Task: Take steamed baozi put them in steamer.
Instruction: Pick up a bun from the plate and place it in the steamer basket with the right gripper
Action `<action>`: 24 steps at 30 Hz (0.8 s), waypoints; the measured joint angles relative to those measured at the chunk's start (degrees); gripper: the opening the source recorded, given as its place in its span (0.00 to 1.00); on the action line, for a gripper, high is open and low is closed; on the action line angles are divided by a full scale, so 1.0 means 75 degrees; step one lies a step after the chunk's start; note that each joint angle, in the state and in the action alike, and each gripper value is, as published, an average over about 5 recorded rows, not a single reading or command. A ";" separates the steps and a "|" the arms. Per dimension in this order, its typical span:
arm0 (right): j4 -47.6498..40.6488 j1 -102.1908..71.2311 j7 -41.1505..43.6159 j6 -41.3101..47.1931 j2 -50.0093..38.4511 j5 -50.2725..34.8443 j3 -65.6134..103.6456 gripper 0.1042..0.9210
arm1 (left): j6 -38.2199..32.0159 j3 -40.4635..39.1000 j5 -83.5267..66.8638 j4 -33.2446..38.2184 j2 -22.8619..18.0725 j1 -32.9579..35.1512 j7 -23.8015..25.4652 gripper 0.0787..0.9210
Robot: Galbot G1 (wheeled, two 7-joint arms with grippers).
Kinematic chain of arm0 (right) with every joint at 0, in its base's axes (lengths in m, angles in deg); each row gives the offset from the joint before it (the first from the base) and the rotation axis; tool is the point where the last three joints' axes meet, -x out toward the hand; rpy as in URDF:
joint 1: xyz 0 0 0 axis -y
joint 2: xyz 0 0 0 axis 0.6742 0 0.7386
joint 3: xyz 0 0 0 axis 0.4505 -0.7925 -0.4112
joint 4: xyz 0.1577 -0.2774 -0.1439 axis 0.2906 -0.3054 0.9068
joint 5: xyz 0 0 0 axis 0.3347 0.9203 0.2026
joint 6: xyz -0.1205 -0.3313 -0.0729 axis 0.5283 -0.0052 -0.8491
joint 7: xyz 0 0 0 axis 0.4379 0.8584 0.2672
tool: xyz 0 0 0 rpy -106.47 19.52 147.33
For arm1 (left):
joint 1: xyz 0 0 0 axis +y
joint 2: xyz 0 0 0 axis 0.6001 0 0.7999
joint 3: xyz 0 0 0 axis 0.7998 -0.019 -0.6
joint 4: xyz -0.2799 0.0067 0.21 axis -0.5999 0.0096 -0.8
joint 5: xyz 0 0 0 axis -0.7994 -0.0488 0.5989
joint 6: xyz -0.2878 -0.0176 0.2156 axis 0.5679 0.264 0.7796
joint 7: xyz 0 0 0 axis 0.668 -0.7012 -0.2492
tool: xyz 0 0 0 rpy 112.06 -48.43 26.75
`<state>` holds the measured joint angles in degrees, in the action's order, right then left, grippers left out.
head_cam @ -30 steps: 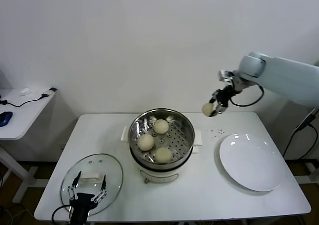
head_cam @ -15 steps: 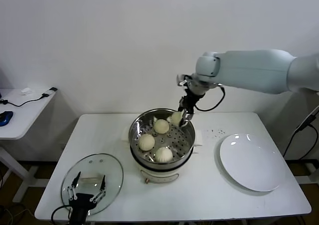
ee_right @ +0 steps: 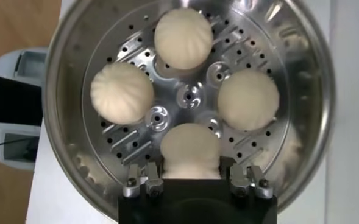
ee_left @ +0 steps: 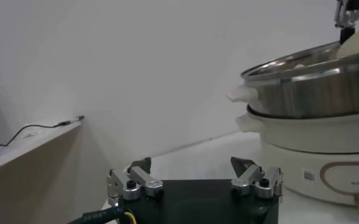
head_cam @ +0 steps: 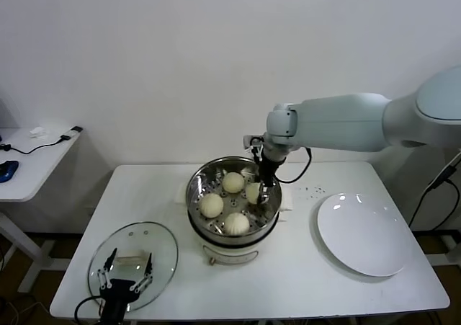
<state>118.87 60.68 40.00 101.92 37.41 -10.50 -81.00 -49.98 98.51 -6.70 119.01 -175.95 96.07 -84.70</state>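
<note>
Lower left of head view: left gripper (head_cam: 128, 276) parked over the glass lid (head_cam: 155, 243), fingers spread wide, holding nothing. Position unchanged from a second ago. Left wrist view confirms both fingers (ee_left: 133, 181) apart, nothing between them.

Centre of head view: steamer (head_cam: 202, 190) on its white base (head_cam: 229, 253), mid-table (head_cam: 302, 282). Three baozi lie loose on the perforated floor: one toward the back (head_cam: 233, 182), one at the left (head_cam: 211, 205), one at the front (head_cam: 237, 223). All three sit where they were in the earlier frames.

Right of centre: right gripper (head_cam: 260, 189) is now down inside the steamer at its right side, closed on the fourth baozi (head_cam: 253, 191). A second ago this gripper was up at the right of the frame, clear of the table's back edge, carrying the bun; half a second ago it was over the steamer's back rim. The arm has since swung left and lowered. Right wrist view: held baozi (ee_right: 190, 151) is pinched between the two fingers (ee_right: 144, 181), low in the basket; whether it touches the floor I cannot tell. The other three are spread round it, apart from one another.

Far right: white plate (head_cam: 364, 233), unmoved.
</note>
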 measured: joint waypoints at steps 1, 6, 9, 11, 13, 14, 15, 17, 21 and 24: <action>-0.0003 -0.0034 -0.0023 0.0019 0.0011 0.0015 -0.0011 0.60 | -0.0002 0.0006 -0.0002 -0.0011 0.0003 0.0000 0.0000 0.88; 0.0004 -0.0185 -0.0164 0.0119 0.0058 0.0045 -0.0022 0.64 | -0.0012 0.0019 -0.0015 -0.0057 0.0017 -0.0003 0.0000 0.88; 0.0026 -0.0256 -0.0242 0.0187 0.0080 0.0043 0.0002 0.71 | -0.0010 0.0017 -0.0017 -0.0060 0.0017 -0.0019 0.0000 0.88; 0.0032 -0.0286 -0.0273 0.0225 0.0080 0.0038 0.0029 0.77 | -0.0008 0.0019 -0.0017 -0.0058 0.0017 -0.0029 0.0000 0.88; 0.0036 -0.0294 -0.0288 0.0259 0.0068 0.0035 0.0058 0.83 | -0.0006 0.0026 -0.0018 -0.0057 0.0021 -0.0032 0.0001 0.88; 0.0037 -0.0292 -0.0291 0.0271 0.0059 0.0034 0.0070 0.85 | -0.0004 0.0030 -0.0019 -0.0055 0.0025 -0.0034 0.0001 0.88; 0.0043 -0.0285 -0.0289 0.0282 0.0045 0.0036 0.0080 0.86 | -0.0001 0.0033 -0.0020 -0.0051 0.0028 -0.0036 0.0002 0.88; 0.0059 -0.0257 -0.0267 0.0292 0.0009 0.0041 0.0094 0.87 | 0.0012 0.0038 -0.0020 -0.0036 0.0035 -0.0046 0.0003 0.88; 0.0125 -0.0125 -0.0132 0.0278 -0.0117 0.0042 0.0128 0.88 | 0.0048 0.0028 -0.0008 0.0013 0.0037 -0.0077 0.0009 0.88; 0.0185 0.0028 0.0014 0.0236 -0.0263 0.0035 0.0167 0.88 | 0.0065 0.0016 0.0015 0.0038 0.0037 -0.0091 0.0011 0.88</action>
<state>120.25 60.90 40.10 103.69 35.43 -10.24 -79.75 -49.49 98.63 -6.59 119.30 -175.67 95.39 -84.61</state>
